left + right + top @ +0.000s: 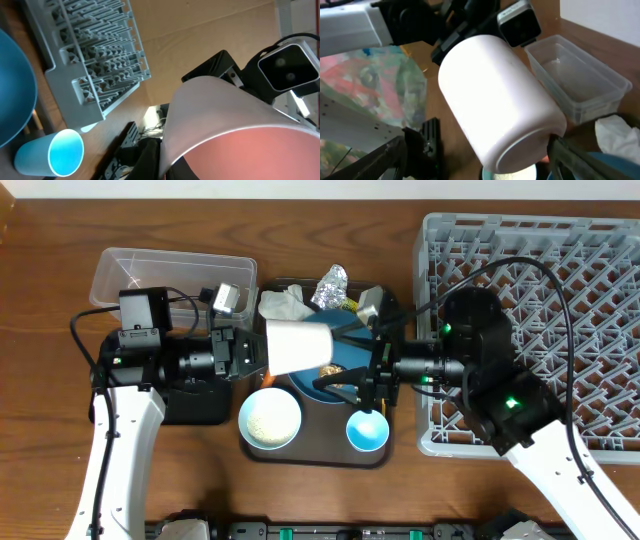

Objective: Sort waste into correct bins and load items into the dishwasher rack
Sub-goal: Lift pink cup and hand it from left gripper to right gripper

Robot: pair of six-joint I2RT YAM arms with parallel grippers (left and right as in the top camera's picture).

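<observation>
My left gripper point(252, 352) is shut on the rim of the small pink cup point(300, 345) and holds it on its side above the large blue bowl point(345, 360). In the left wrist view the cup point(235, 125) looms large at the lower right, with my fingers point(162, 162) pinching its wall. My right gripper point(362, 380) is open, and its fingers point(485, 167) straddle the cup's base point(495, 105). The white bowl point(270, 420) holds rice. The light-blue cup point(367, 430) stands upright and also shows in the left wrist view point(50, 152). Foil point(332, 283) and tissue point(285, 303) lie behind the bowl.
The dishwasher rack point(540, 240) stands at the right. The clear tub point(170, 270) is at the back left and the black tray point(195, 405) lies under my left arm. The bowls and cup sit on a dark brown serving tray point(320, 452).
</observation>
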